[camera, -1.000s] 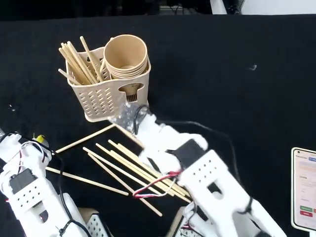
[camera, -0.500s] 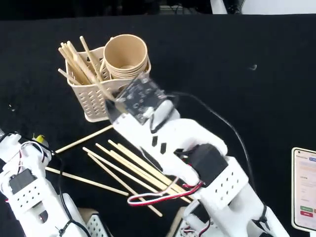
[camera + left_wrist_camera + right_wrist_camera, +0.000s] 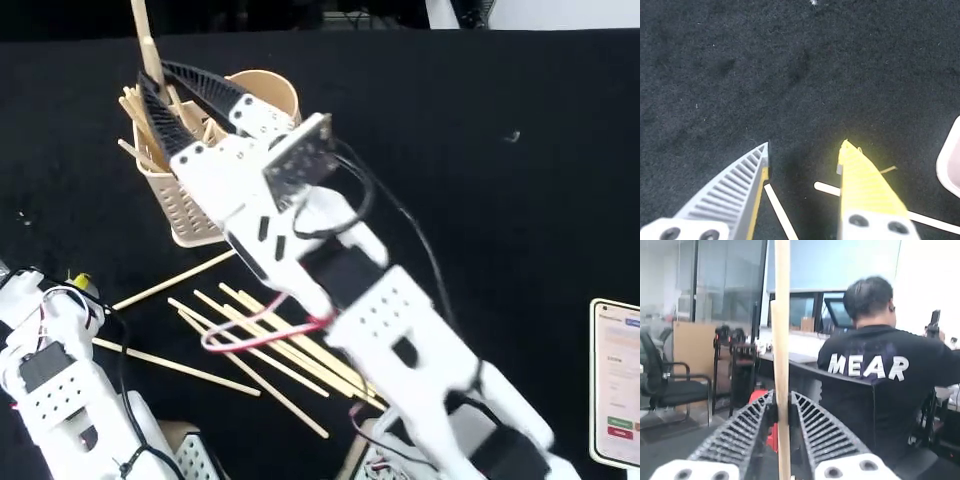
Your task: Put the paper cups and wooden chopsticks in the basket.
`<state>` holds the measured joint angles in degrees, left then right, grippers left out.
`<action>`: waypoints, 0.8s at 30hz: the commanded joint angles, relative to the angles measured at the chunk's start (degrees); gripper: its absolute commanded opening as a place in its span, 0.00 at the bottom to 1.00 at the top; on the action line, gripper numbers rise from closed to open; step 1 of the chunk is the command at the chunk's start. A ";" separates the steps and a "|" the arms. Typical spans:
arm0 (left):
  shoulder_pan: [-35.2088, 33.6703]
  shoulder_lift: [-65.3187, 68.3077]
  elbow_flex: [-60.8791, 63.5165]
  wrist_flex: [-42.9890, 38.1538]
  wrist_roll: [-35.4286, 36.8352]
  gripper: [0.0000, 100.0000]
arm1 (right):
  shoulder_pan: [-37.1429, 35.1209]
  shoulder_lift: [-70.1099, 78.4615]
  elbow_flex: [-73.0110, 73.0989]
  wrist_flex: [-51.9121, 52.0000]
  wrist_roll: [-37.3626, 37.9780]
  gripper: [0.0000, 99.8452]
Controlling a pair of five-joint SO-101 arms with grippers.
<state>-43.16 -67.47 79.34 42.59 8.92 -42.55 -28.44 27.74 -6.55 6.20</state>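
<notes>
The right gripper [image 3: 155, 72] is holding two chopsticks together [image 3: 148, 40] upright directly above the basket [image 3: 205, 205]. Its fingers [image 3: 815, 425] are pressing together on the shafts from both sides. The vertical hold appears meant to let the chopsticks go in end-first, the only way they fit among the bundle [image 3: 133, 105] leaning in the basket's compartment on the side away from the cups [image 3: 280, 88]. The cups are sitting nested in one stack in the basket's other compartment, so that part of the job looks finished. Whether the chopsticks' lower ends are reaching the basket's rim is hidden by the fingers.

More work is waiting in front of the basket. A spread of loose chopsticks [image 3: 250, 345] is lying flat on the bench [image 3: 480, 150], fanned at slight angles, with the right arm passing over them. One is lying just beside the basket's foot, and another farther out toward the left arm.

The left gripper [image 3: 805, 145] is hanging low over the bench, well apart from the basket. Its fingers are spread wide and gripping nothing, and two chopstick ends are showing just below them. That open, downward pose suits a pickup from the bench. By this count the task looks well past halfway, with only chopsticks left outside the basket.
</notes>
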 commanded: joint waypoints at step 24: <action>-0.13 -0.35 -0.48 -0.97 0.35 0.23 | -0.88 -12.79 5.85 68.57 -0.62 0.21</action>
<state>-43.16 -67.47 79.34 42.59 8.92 -42.02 -37.67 27.47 52.53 5.76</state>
